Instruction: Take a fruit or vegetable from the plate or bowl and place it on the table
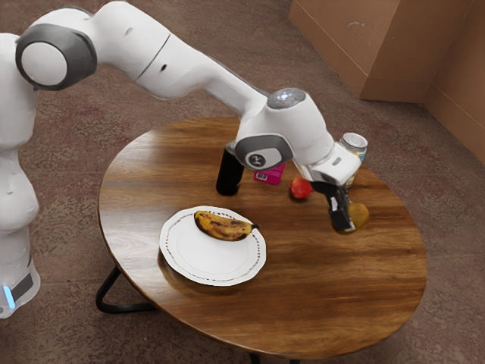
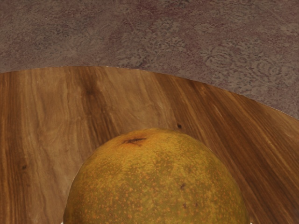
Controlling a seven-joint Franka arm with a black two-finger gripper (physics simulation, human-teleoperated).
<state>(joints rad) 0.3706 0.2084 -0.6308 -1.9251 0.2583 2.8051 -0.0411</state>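
**Carry looks nearly done; a clean letting-go is the part left**

The round brown wooden table point(image 1: 303, 284) is where the job should end. Above it reaches the white, grey-jointed robot arm point(image 1: 201, 72), stretched well past the white plate with the patterned rim point(image 1: 171, 260). A tall black cylinder point(image 1: 229, 176) stands behind the plate, partly hidden by the arm, and a pale metal drink can point(image 1: 354, 142) is beyond the wrist.

At the arm's end, the black two-finger gripper point(image 1: 348, 220) is right at the speckled yellow-orange rounded fruit point(image 2: 156, 182). Whether it is gripping the fruit or has released it, I cannot tell. The fruit is well apart from the plate, over the table near its far rim in the wrist view; whether it bears on the wood or hangs just above is unclear too.

A spotted yellow banana point(image 1: 222, 227) lies on the plate, a small red fruit point(image 1: 300, 189) rests on the table near the gripper, and beside that is a flat pink packet point(image 1: 269, 175).

As I judge it, picking and carrying are done. Left are lowering the fruit if it is in the air, opening up if it is held, and backing away without rolling it.
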